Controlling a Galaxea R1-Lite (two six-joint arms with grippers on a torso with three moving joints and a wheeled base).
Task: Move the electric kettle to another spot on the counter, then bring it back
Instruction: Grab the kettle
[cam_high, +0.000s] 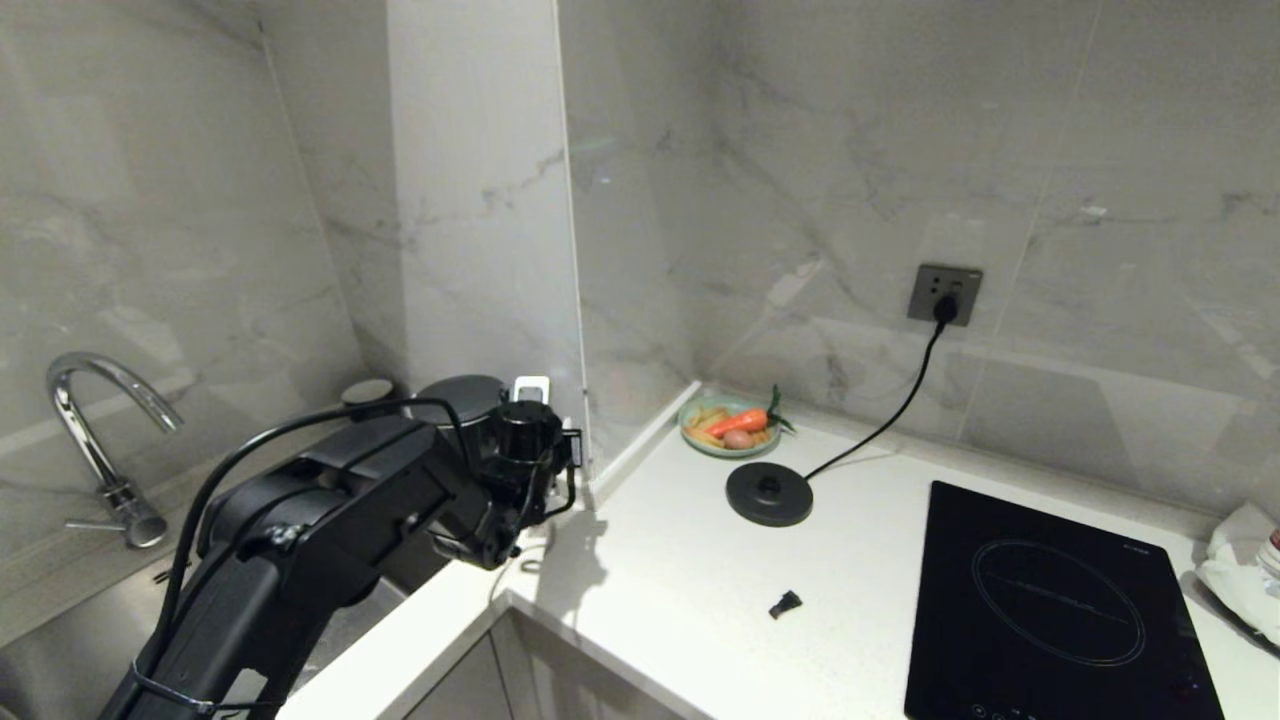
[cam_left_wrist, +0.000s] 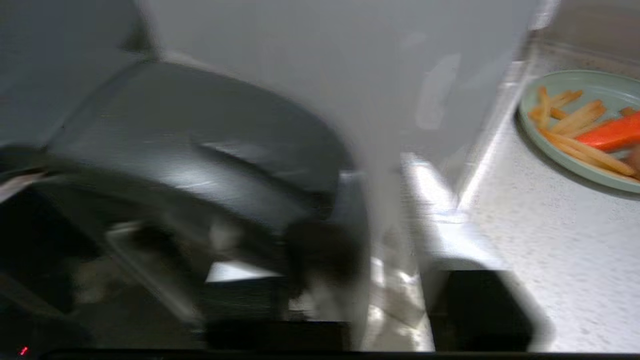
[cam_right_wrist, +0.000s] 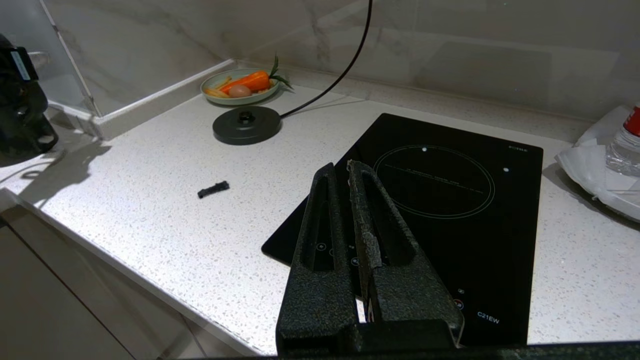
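Only the flat black lid of the electric kettle (cam_high: 462, 393) shows, on the left leg of the white speckled counter (cam_high: 680, 580) beside the sink; my left arm hides the body. The left gripper (cam_left_wrist: 380, 300) is right at the kettle. In the blurred left wrist view the lid (cam_left_wrist: 200, 145) fills much of the left half of the picture, with a dark handle part (cam_left_wrist: 322, 250) close before the gripper. My right gripper (cam_right_wrist: 340, 167) hangs shut and empty above the black cooktop (cam_right_wrist: 450, 200).
The corded round base disc (cam_high: 768, 493) lies mid-counter, plugged into a wall socket (cam_high: 944, 293). Behind it is a green plate (cam_high: 690, 425) of carrot and fries. Also in view: a small black piece (cam_high: 786, 603), a faucet (cam_high: 90, 420), a clear panel (cam_high: 572, 250) and a white bag (cam_high: 1235, 570).
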